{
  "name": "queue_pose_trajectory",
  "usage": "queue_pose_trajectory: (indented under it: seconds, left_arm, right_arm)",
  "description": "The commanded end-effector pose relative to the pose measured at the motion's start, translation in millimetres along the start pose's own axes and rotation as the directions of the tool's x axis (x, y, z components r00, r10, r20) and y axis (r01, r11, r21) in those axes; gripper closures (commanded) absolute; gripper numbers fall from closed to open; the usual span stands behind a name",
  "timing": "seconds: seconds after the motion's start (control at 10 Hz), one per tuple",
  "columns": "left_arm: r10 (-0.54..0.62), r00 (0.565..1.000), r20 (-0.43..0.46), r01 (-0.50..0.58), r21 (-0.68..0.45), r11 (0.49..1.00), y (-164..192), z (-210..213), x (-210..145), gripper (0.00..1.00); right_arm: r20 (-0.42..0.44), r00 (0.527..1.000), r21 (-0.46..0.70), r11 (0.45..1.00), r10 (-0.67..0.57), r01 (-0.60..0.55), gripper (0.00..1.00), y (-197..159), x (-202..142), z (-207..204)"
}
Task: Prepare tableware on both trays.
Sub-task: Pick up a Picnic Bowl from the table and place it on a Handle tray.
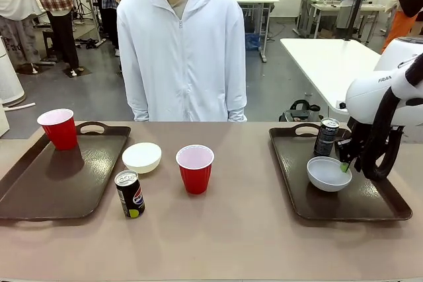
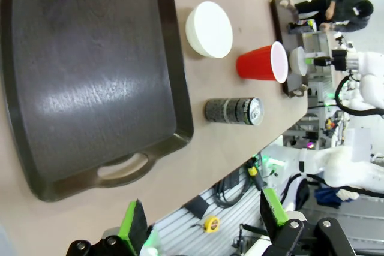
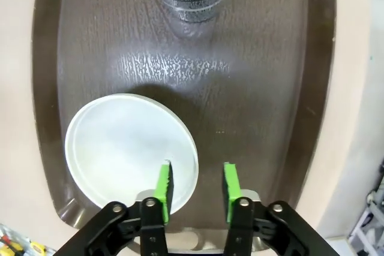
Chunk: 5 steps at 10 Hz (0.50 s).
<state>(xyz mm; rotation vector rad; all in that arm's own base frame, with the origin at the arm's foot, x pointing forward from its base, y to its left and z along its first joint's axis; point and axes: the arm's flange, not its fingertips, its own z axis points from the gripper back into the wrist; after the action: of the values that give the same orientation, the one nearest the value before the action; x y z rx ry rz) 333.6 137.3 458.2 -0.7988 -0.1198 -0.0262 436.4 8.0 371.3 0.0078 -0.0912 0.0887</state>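
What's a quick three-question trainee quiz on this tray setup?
1. True or false: a bowl sits on the left tray.
2. Which pieces stand on the right tray? A) tray can and tray bowl; B) a cup and a can; C) two cups.
3. How many pieces stand on the bare table between the trays?

Key
1. False: it holds a corner cup, no bowl.
2. A.
3. Three: loose bowl, loose cup, loose can.
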Motion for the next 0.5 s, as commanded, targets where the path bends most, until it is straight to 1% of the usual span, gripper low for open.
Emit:
queue_pose_trajectory:
  seconds: [0.0,0.1,0.2,0.3,0.4]
  left_arm:
    - [0.001,1.000,0.006,-0.001,-0.012,1.000,-0.5,0.7,0.1,0.00]
    - [0.001,1.000,0.006,-0.001,-0.012,1.000,-0.5,0.7,0.1,0.00]
    - [0.001,1.000,0.006,-0.001,-0.012,1.000,-0.5,0.7,0.1,0.00]
    - [0.001,1.000,0.006,-0.001,-0.012,1.000,-0.5,0.7,0.1,0.00]
    - [0.001,1.000,0.006,-0.001,-0.012,1.000,-0.5,0.7,0.1,0.00]
  right_arm:
    - [-0.009,1.000,0.008,1.000,-0.005,0.005,0.14,2.1,-10.3,22.8]
    - [-0.004,1.000,-0.002,1.000,0.011,-0.011,0.00,8.3,-19.5,41.7]
    - [0.002,1.000,-0.018,1.000,0.014,-0.014,0.00,14.4,-28.9,60.3]
    - [0.010,1.000,-0.015,1.000,-0.010,0.010,0.00,20.3,-38.5,76.6]
    - [-0.011,0.999,-0.001,1.000,-0.031,0.031,0.13,25.0,-50.6,92.0]
